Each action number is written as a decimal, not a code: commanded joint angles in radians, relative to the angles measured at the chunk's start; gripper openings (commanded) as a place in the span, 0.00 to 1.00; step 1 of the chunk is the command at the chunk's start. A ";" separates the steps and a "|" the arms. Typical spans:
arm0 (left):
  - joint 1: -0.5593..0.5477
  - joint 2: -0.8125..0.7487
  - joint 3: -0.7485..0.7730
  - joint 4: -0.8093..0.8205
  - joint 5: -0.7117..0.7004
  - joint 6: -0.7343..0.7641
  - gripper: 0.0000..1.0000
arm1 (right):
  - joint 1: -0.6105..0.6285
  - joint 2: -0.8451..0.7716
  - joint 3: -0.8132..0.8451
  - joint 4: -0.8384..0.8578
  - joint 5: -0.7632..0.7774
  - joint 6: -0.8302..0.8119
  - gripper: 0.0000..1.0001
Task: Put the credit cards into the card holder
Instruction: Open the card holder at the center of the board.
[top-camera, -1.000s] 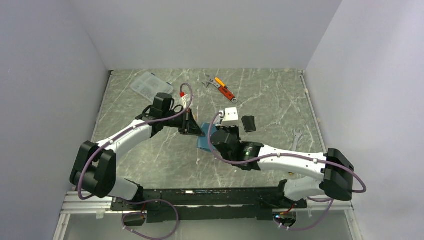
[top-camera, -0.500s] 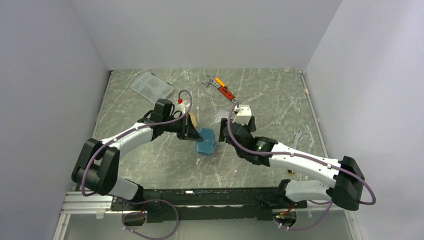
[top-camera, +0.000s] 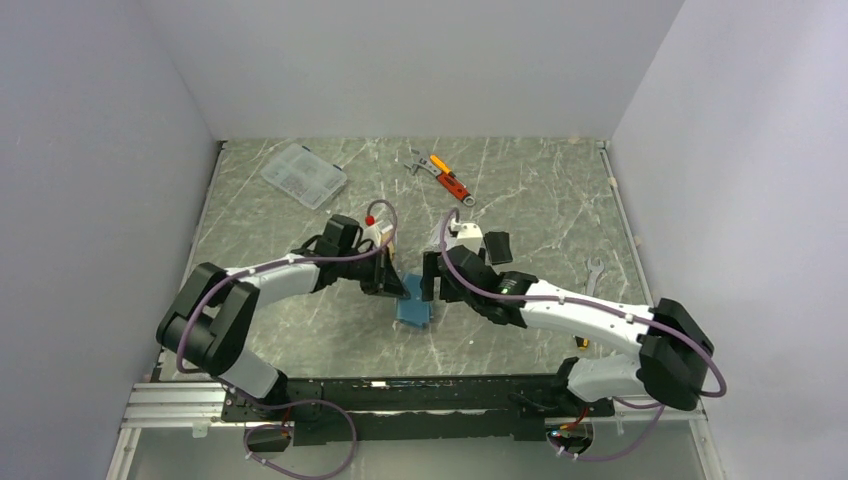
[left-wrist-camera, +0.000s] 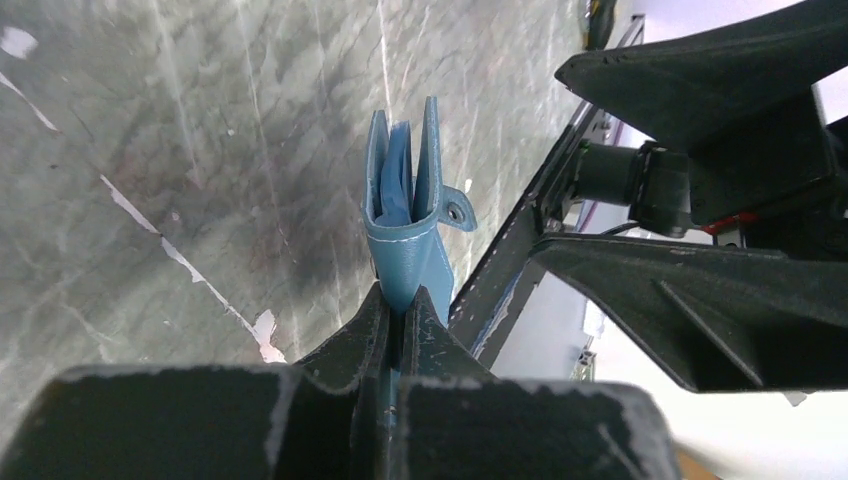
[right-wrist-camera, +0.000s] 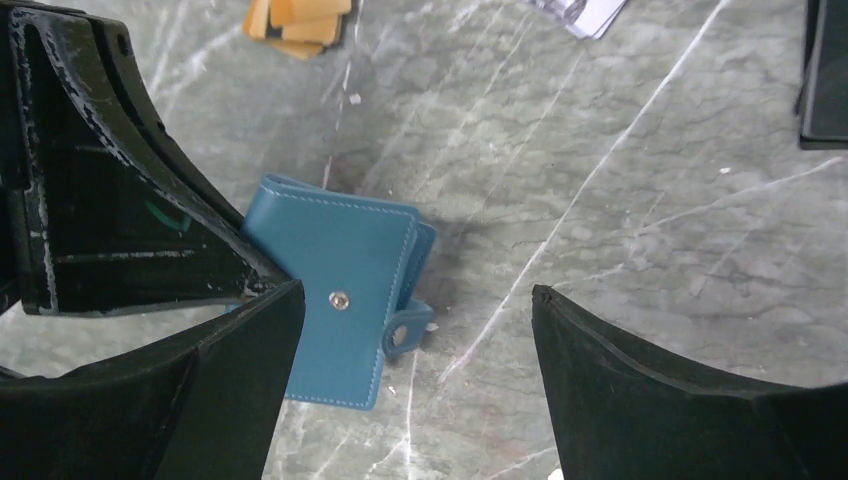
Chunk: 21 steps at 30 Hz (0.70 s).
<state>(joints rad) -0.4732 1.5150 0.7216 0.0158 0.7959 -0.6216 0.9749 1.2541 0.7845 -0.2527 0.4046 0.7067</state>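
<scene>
The orange-gold credit cards (right-wrist-camera: 295, 20) and a silver-grey printed card (right-wrist-camera: 580, 8) were cut off at the top edge of the right wrist view. Since half a second earlier, the right gripper (right-wrist-camera: 415, 295) had swung in over the small teal-blue folding card holder (right-wrist-camera: 335, 285), spread wide and empty. The left gripper (left-wrist-camera: 402, 300) pinched the holder's edge tight, near the middle of the grey marble table (top-camera: 540, 200).

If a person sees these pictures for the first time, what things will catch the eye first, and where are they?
The teal card holder stands out near the middle of the table, pinched at one edge by the left claw and gaping slightly. The right claw hangs wide open close to it. At the top of the right wrist view, orange credit cards lie in a small pile.
</scene>
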 joint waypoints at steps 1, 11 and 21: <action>-0.048 0.057 -0.013 0.067 -0.036 0.001 0.00 | 0.004 0.070 0.034 0.027 -0.069 -0.011 0.85; -0.060 0.081 -0.010 0.042 -0.072 0.008 0.00 | 0.005 0.106 -0.057 0.054 -0.130 0.014 0.73; -0.093 0.098 0.014 -0.058 -0.182 0.052 0.34 | 0.015 0.205 -0.059 0.098 -0.160 0.022 0.69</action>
<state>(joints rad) -0.5476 1.6047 0.7109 0.0101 0.6655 -0.5987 0.9836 1.4338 0.7147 -0.2031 0.2508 0.7120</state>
